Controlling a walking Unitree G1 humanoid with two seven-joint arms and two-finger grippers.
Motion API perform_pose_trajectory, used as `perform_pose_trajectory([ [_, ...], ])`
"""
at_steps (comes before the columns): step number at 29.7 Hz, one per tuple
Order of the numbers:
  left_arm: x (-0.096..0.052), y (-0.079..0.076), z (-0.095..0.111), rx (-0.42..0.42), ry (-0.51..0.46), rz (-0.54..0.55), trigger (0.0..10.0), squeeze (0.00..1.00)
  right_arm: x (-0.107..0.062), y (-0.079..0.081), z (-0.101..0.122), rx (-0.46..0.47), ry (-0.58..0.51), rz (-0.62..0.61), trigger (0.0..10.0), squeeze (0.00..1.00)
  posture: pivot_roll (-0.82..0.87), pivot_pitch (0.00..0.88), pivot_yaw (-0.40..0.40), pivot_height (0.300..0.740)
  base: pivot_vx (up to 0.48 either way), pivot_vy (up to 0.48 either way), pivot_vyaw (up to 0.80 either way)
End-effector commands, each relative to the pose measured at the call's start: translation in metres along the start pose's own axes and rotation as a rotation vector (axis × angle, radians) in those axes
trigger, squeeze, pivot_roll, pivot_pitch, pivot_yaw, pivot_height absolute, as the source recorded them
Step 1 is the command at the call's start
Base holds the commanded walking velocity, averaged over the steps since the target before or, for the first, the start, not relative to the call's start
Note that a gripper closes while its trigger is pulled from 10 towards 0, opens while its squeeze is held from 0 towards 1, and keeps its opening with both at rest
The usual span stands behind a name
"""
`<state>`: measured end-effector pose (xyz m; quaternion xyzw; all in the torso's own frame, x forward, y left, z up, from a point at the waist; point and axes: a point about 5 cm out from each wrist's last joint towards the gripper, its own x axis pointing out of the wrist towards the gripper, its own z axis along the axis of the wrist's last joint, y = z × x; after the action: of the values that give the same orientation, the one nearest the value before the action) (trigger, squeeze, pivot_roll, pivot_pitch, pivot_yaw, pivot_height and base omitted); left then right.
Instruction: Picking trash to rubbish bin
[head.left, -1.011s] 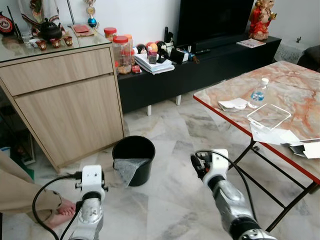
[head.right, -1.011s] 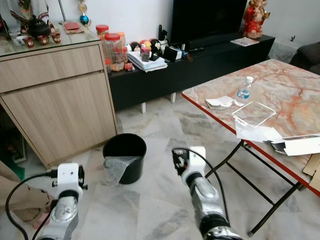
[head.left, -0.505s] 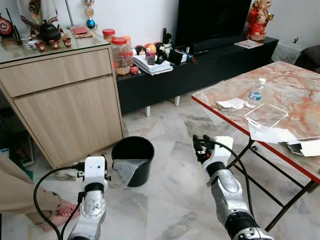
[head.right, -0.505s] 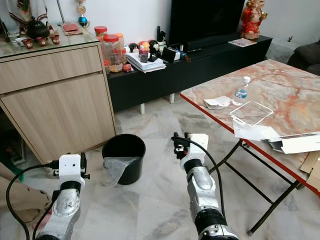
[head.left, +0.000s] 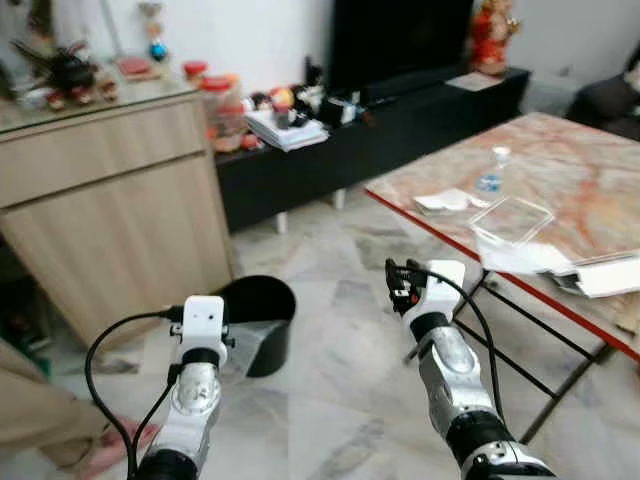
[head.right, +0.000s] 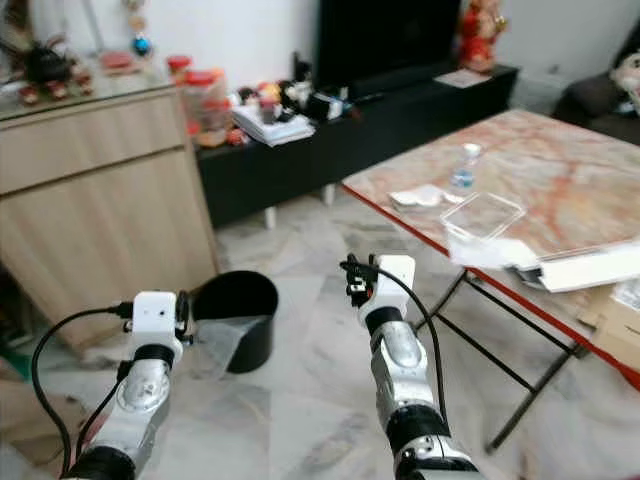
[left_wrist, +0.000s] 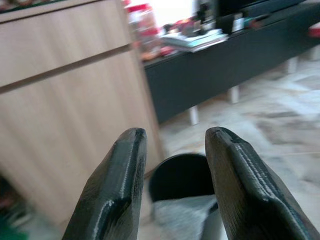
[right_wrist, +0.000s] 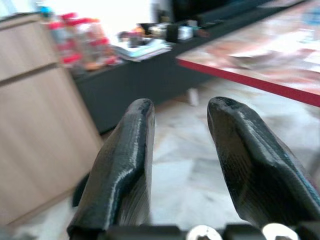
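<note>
Nearest, both arms are being held raised over the marble floor (head.left: 330, 400), nothing carried. The left gripper (left_wrist: 172, 150) is being shown with fingers spread, empty; the right gripper (right_wrist: 180, 130) likewise spread, empty. Image is being blurred, so the robot is judged to be walking or turning.

Just beyond the left arm, the black rubbish bin (head.left: 262, 325) is standing upright on the floor beside the wooden cabinet (head.left: 110, 200), with a grey liner or sheet (head.left: 240, 345) draped over its near rim. In the left wrist view the bin opening is being framed between the fingers.

To the right, the marble-topped folding bench (head.left: 560, 170) is carrying the likely trash: a crumpled white tissue (head.left: 443, 201), a small plastic bottle (head.left: 491, 170), a clear plastic lid or tray (head.left: 513, 220), and white papers (head.left: 590, 270) at the near edge. All are lying well apart from both grippers.

Farther back, a black TV console (head.left: 380, 130) with stacked books and jars is being seen against the wall. A person's foot (head.left: 105, 450) is showing at the lower left, near the left arm.

Judged step: approach to the bench. To be done well, the body should be squared to the red edge, motion settled before any reach, and the right gripper kept wide until it is over the tissue, the nearest light piece. The bottle is likely to tip if nudged sideways.
</note>
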<state>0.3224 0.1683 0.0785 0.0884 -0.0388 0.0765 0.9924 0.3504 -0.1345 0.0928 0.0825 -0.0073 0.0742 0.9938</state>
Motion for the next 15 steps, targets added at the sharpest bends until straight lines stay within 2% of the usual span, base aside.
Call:
perform_pose_trajectory([
  [1,0.0051,-0.0011,0.0041,0.006,-0.005,-0.009,10.0,0.00,0.0041,0.0023,0.0030,0.003,0.006,-0.001,10.0,0.00,-0.03,0.000,-0.031,0.740,0.000,0.000,-0.80],
  [7,0.0112,0.0029,0.0115,0.009,-0.028,0.010,10.0,0.00,0.0058,0.0059,0.0043,0.002,0.000,0.003,10.0,0.00,-0.02,0.000,-0.031,0.740,0.000,0.000,-0.80],
  [15,0.0091,0.0056,0.0096,0.005,-0.020,0.022,10.0,0.00,0.0044,0.0057,0.0019,0.001,0.009,0.000,10.0,0.00,-0.02,0.000,-0.031,0.740,0.000,0.000,-0.80],
])
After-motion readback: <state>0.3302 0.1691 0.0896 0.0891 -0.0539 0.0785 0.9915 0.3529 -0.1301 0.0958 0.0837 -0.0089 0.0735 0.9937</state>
